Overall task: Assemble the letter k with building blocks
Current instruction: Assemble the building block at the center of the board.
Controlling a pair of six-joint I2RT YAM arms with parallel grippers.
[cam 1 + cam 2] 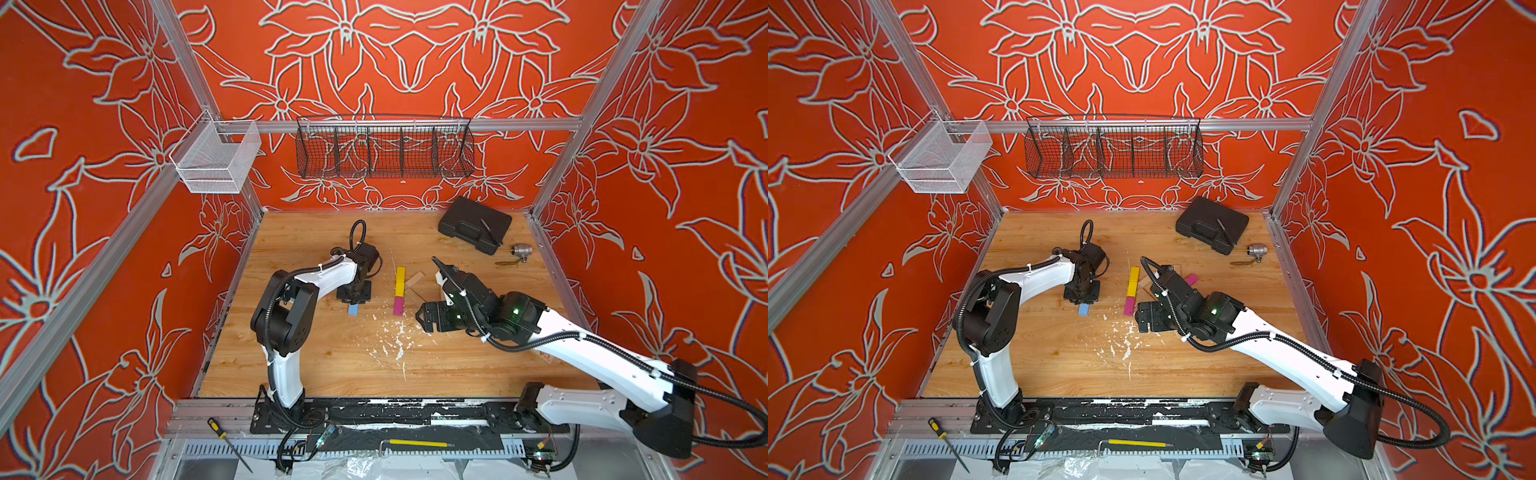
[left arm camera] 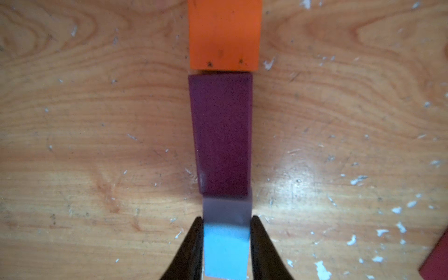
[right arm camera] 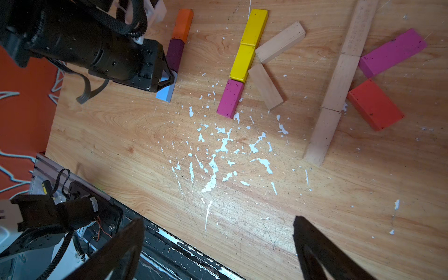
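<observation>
On your table [image 1: 332, 365], your right gripper [image 3: 219, 219] hangs with its jaws wide apart and holds nothing. Your left gripper [image 2: 226, 218] pinches the blue block [image 2: 226, 249], in line with the purple block [image 2: 221, 133] and the orange block [image 2: 224, 34].

Left arm [image 1: 328, 272] is bent sharp at the elbow, forearm reaching forward, wrist pointing straight down. Left gripper [image 2: 226, 219] has its jaws pinched on the two long sides of the light blue block [image 2: 226, 249], with the fingers [image 2: 192, 244] touching it. Right arm [image 1: 582, 345] stretches in low from the right side, wrist angled downward. Right gripper [image 3: 218, 219] has its jaws spread wide, nothing between them.
</observation>
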